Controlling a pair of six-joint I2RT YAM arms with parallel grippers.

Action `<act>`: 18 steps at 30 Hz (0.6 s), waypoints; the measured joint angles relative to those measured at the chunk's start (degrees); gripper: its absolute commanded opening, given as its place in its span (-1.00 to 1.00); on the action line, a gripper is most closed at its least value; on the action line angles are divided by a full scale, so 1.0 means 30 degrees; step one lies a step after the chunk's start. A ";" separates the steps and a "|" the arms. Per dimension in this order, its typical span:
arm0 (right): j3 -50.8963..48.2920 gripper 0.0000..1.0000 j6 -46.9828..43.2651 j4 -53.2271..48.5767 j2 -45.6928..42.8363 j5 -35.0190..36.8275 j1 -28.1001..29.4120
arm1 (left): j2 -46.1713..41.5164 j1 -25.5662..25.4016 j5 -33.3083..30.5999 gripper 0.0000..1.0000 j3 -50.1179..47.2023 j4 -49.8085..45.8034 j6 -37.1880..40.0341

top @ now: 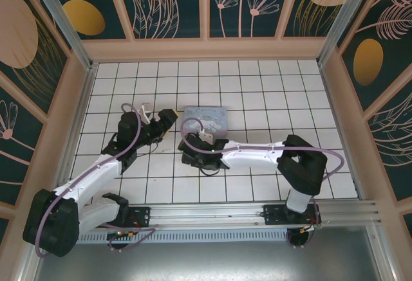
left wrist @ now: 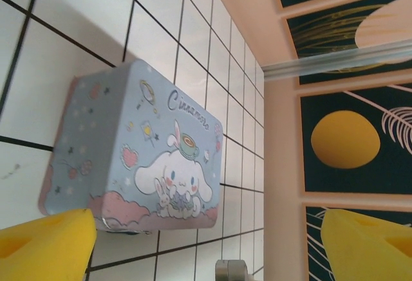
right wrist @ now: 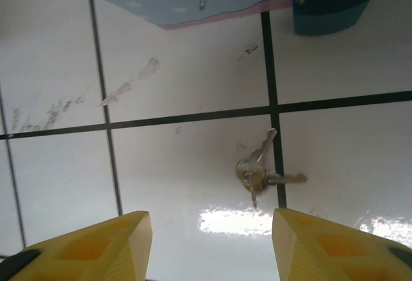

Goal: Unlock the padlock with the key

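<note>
On my left wrist feed the pastel blue cartoon tin (left wrist: 135, 159) lies flat on the white tiled floor (left wrist: 77, 17), lid up. My left gripper (left wrist: 207, 245) has its jaws wide apart: one yellow fingertip (left wrist: 45, 245) sits just below the tin's lower left corner, the other well right of the tin, before the painted wall panel (left wrist: 347, 139). A silver bit (left wrist: 232, 271) below the tin is too cropped to identify.
</note>
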 measured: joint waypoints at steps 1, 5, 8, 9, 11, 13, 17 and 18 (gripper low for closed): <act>0.0160 0.01 0.0015 -0.0219 0.0248 0.0058 -0.0044 | 0.0000 0.0080 0.0015 0.82 0.0000 -0.0044 0.0022; 0.0845 -0.03 0.0036 -0.1013 0.1253 0.0153 -0.0153 | 0.0000 0.0226 0.0066 0.82 0.0000 -0.0197 0.0131; 0.1180 -0.06 0.0044 -0.1333 0.1690 0.0284 -0.0168 | 0.0000 0.0262 0.0073 0.82 0.0000 -0.0277 0.0146; 0.1246 -0.07 0.0029 -0.1384 0.1778 0.0321 -0.0168 | 0.0000 0.0277 0.0095 0.83 0.0000 -0.0284 0.0146; 0.1508 -0.08 0.0022 -0.1566 0.2011 0.0452 -0.0168 | 0.0000 0.0313 0.0160 0.83 0.0000 -0.0284 0.0146; 0.1858 -0.09 0.0015 -0.1800 0.2273 0.0525 -0.0182 | 0.0000 0.0313 0.0219 0.83 0.0000 -0.0284 0.0146; 0.2637 -0.12 0.0000 -0.2164 0.2871 0.0627 -0.0262 | 0.0000 0.0313 0.0313 0.83 0.0000 -0.0284 0.0146; 0.2747 -0.13 0.0000 -0.2193 0.2987 0.0627 -0.0291 | 0.0000 0.0313 0.0335 0.83 0.0000 -0.0284 0.0146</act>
